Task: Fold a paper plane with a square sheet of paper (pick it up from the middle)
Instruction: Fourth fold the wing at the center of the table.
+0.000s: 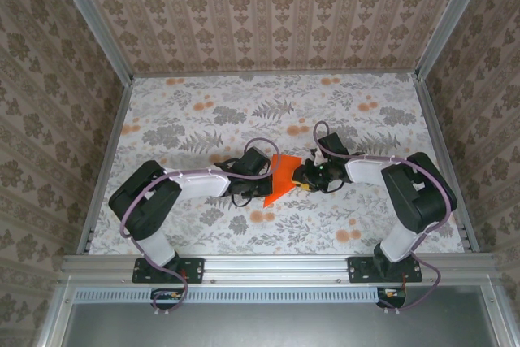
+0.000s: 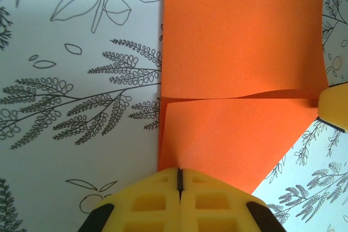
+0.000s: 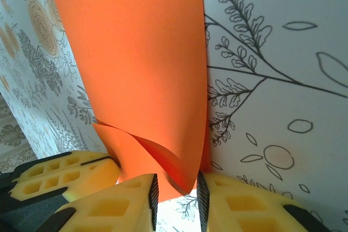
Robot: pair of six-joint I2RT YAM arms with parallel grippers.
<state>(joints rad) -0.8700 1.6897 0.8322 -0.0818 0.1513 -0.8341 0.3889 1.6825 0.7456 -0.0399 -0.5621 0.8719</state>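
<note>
The square sheet of paper point(image 1: 280, 178) is bright orange, folded into a pointed shape, and lies mid-table between the two grippers. My left gripper point(image 1: 262, 170) is at its left side. In the left wrist view the yellow fingers point(image 2: 157, 199) are pressed together at the near edge of the paper point(image 2: 239, 69), and a faint crease runs out from the slit. My right gripper point(image 3: 176, 191) stands open, with a curled corner of the paper point(image 3: 141, 69) hanging between its pads. One fingertip of the right gripper point(image 2: 334, 107) touches the paper's right edge.
The table point(image 1: 203, 111) has a pale cloth printed with grey leaves and small orange flowers. Patterned walls and metal rails point(image 1: 97, 168) fence it on three sides. The left gripper's yellow fingers point(image 3: 70, 175) sit close beside the right gripper.
</note>
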